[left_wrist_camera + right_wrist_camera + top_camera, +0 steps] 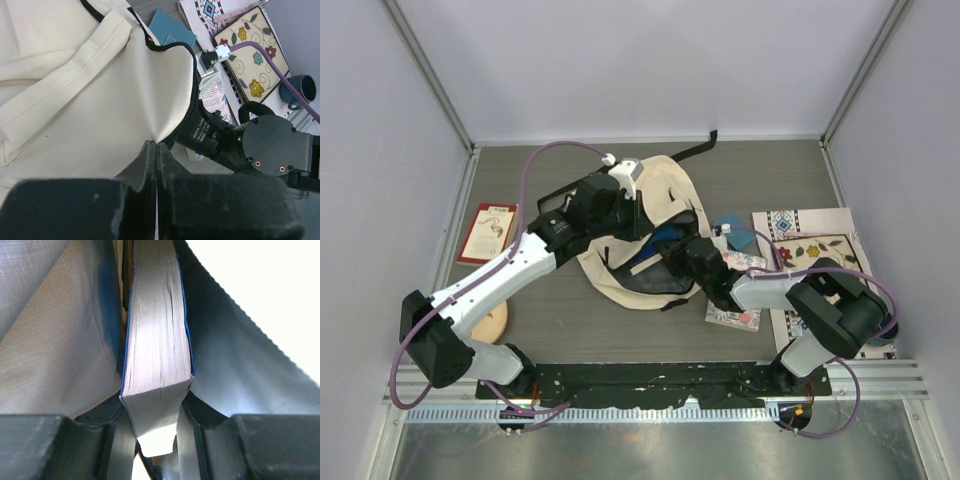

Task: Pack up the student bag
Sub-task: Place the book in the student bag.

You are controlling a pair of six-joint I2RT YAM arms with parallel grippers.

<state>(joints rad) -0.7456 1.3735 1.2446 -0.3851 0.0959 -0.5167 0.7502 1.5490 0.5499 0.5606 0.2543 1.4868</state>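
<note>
**One bag, both jaws engaged**

One student bag [665, 190], a large cream soft-fabric backpack with black straps and zip lines, lies at the middle of the dark wood-grain table [770, 170]. One thick blue-covered book [157, 335] stands edge-on inside it, between the grey lining walls.

Two grippers are counted. The left gripper [156, 150] is clenched on the bag's black-zipped rim, with the fabric drawn to a peak at its tips. The right gripper [155, 422] reaches into the bag's mouth and grasps the book's lower end, pages squeezed between both fingers.

Right of the bag lie one small blue notebook [728, 226], one floral-covered book [815, 247] and one blue mug [306, 86]. Left of it lies one red card [488, 232].
</note>
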